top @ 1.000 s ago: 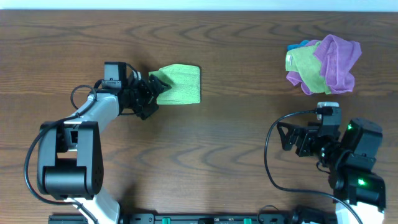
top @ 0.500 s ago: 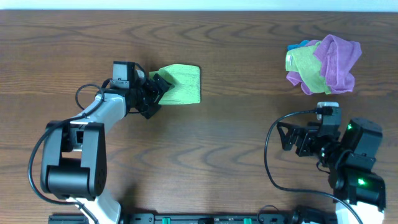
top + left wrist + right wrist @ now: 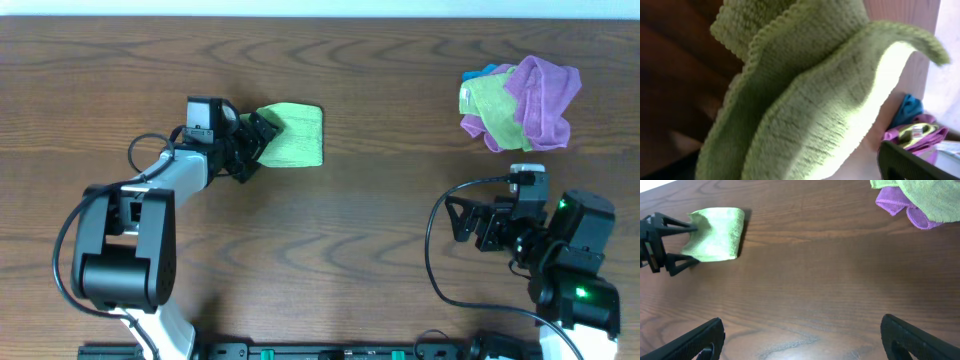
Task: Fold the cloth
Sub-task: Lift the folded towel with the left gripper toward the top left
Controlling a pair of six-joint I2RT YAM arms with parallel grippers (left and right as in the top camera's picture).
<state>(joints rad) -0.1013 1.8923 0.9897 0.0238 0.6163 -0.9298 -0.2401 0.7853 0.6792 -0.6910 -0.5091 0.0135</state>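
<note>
The light lime-green cloth (image 3: 297, 135) lies folded over on the dark wooden table, left of centre. It also shows in the right wrist view (image 3: 717, 235) and fills the left wrist view (image 3: 805, 100), where its edges stand up in waves. My left gripper (image 3: 257, 136) is at the cloth's left edge with its fingers spread, and the edge lies between them (image 3: 696, 244). Only one finger (image 3: 912, 162) shows in its own view. My right gripper (image 3: 462, 222) is open and empty over bare table at the right front (image 3: 802, 330).
A purple cloth (image 3: 542, 95) is bunched with an olive-yellow-green cloth (image 3: 485, 100) and a bit of blue cloth (image 3: 490, 71) at the back right. The pile's edge shows in the right wrist view (image 3: 905, 207).
My left gripper has moved right and slightly back, into the cloth's left edge. The pointed left end of the cloth has been pushed in. The right arm has not moved.
</note>
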